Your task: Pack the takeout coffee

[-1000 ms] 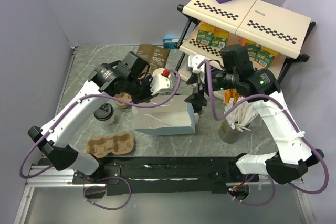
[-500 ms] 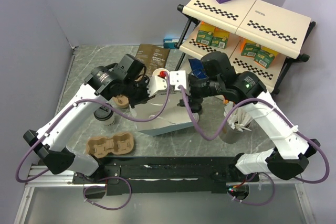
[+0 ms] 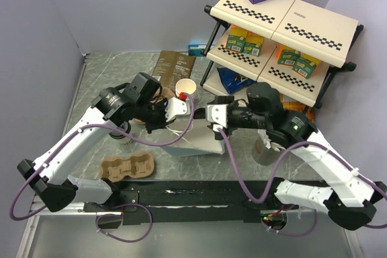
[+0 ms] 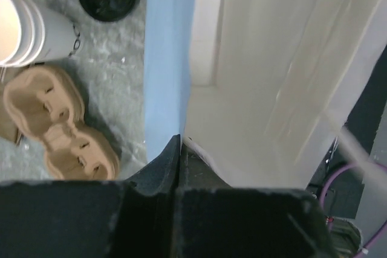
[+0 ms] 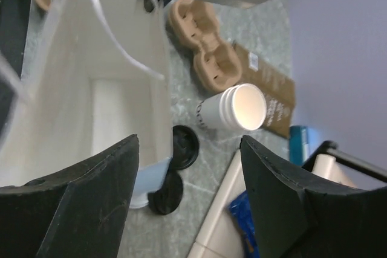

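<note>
The takeout coffee (image 3: 124, 139) stands on the tabletop (image 3: 106, 70) at the left, outside the paper bag (image 3: 196, 143). The left forearm crosses above it, so only part of its white wall and dark top shows. Just in front of it, toward the arm bases, lies a brown cup carrier (image 3: 127, 167). To its right the paper bag sits in the middle of the tabletop between the two arms, its mouth open, white inside and pale blue on an outer side. The left claw (image 4: 180, 142) is pressed together on the bag's rim at its left end, with the paper pinched between its tips. The right claw (image 5: 188, 139) is at the bag's right end with its fingers wide apart and nothing between them; whether it touches the paper I cannot tell. Behind the bag lies a second carrier (image 5: 205, 46), and just beside that is an open white cup (image 5: 239, 108) with a pale cream inside. Near that cup, a black lid (image 5: 184, 146) lies close to the bag's blue corner with another black disc beside it; whether a cup sits under either cannot be told. A dark-brown coffee pouch (image 3: 172, 64) lies flat farther back. A shelf rack (image 3: 314, 22) stands at the back right. In front of it, partly under the right arm, is a metal tin (image 3: 264, 152) of white stirrers.
</note>
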